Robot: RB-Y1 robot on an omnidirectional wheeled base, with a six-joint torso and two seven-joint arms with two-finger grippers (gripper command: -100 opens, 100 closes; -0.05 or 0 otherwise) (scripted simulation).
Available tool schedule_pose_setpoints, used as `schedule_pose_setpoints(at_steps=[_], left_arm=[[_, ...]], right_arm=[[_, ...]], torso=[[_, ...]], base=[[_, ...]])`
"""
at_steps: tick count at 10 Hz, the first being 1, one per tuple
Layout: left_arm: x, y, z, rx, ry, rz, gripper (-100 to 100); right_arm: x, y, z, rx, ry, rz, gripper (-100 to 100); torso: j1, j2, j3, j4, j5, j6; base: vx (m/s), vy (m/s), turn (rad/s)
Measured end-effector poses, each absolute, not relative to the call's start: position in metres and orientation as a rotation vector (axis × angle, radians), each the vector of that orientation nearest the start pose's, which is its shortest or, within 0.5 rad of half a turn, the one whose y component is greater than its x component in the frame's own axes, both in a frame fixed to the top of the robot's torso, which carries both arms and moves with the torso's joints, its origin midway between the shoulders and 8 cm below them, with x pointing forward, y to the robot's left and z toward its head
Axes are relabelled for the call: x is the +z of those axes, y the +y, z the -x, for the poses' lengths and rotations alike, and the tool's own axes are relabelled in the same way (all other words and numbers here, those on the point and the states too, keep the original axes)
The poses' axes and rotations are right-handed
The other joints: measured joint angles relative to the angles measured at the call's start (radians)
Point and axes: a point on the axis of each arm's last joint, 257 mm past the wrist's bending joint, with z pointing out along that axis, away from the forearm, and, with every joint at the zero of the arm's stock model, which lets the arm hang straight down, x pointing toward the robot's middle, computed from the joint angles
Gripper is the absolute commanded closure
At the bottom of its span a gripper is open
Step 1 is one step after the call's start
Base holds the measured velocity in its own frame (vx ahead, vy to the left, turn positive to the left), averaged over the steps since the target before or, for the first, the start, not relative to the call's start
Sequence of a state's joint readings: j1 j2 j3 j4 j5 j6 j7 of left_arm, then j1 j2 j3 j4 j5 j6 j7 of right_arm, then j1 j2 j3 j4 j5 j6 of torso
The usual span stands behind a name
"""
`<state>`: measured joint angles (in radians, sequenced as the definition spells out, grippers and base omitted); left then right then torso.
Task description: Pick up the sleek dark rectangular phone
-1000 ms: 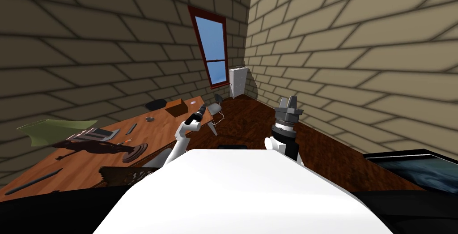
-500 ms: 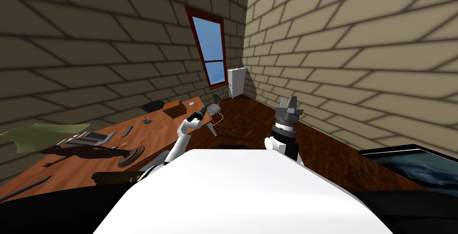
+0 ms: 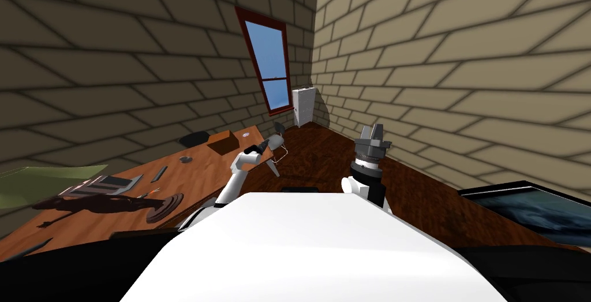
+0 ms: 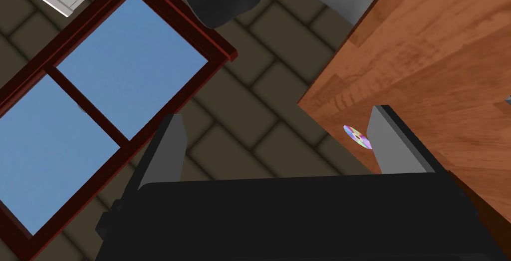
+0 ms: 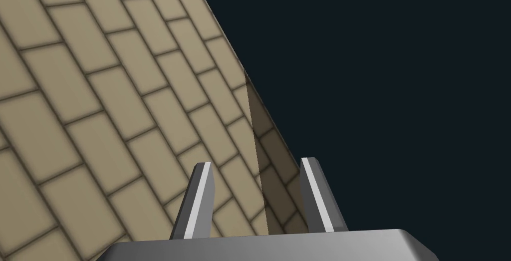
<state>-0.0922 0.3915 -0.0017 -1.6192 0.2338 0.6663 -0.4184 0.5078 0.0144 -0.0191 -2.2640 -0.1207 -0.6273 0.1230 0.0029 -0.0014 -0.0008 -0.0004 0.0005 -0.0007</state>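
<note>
Currently my left end effector (image 4: 277,116) hangs wide open, empty, by the desk (image 3: 199,168) corner; the phone (image 3: 160,173) looks thin, stiff and slick, so I'd pinch its long edges.

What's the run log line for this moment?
left gripper open, at desk corner near disc | phone untouched on desk | right gripper open, raised

Wood-grain desk (image 3: 202,168); glossy iridescent disc (image 4: 357,136); brick walls (image 3: 433,56).

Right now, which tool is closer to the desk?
The left tool, open beside the desk corner with the disc; the right tool is off by the wall.
</note>
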Motion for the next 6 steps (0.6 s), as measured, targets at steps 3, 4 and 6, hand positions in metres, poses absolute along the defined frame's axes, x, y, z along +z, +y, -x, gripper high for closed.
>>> schedule_pose_setpoints(at_steps=[3, 4, 6], left_arm=[[-0.328, 0.346, -0.527, -0.461, 1.967, 1.099, -100], [-0.339, 0.349, -0.525, -0.429, 2.008, 1.109, -100], [-0.354, 0.354, -0.514, -0.384, 2.059, 1.137, -100]], right_arm=[[0.038, -0.302, -0.319, 1.252, 0.477, -0.618, 0], [0.038, -0.302, -0.319, 1.252, 0.477, -0.618, 0], [0.038, -0.302, -0.319, 1.252, 0.477, -0.618, 0]], torso=[[0.002, -0.001, 0.000, 0.000, 0.000, 0.000], [0.005, -0.001, -0.001, 0.000, 0.001, 0.000], [0.001, 0.001, 0.000, 0.000, 0.000, 0.000]], base=[[0.029, 0.077, -0.071], [0.025, 0.103, -0.038], [0.001, 0.048, -0.021]])
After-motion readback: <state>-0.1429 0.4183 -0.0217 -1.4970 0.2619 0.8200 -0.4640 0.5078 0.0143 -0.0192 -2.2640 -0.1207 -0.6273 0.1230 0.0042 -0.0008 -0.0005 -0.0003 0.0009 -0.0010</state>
